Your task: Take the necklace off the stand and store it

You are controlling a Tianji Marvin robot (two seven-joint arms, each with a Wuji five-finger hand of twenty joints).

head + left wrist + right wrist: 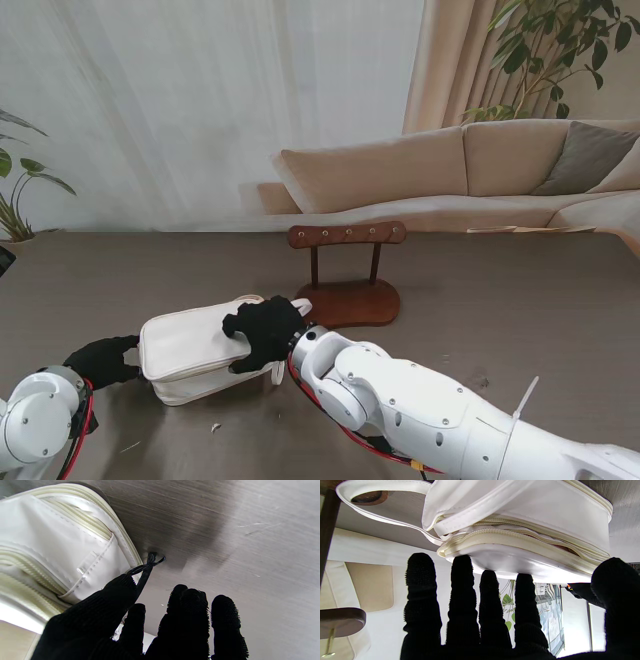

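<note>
Since no chain shows on any peg: necklace unseen, perhaps already inside the pouch [200,352].
Stand [347,272]: bare, behind the pouch on the surface [520,300].
Right robot hand [264,331]: fingers spread, resting on the pouch top.
Left robot hand [103,361]: against the pouch's end; grip unclear.
Handling: soft, light, smooth; hold by its zip edge.

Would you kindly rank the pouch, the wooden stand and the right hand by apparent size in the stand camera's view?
1. Pouch
2. Wooden stand, nearly as large but farther away, so unsure
3. Right hand
</note>
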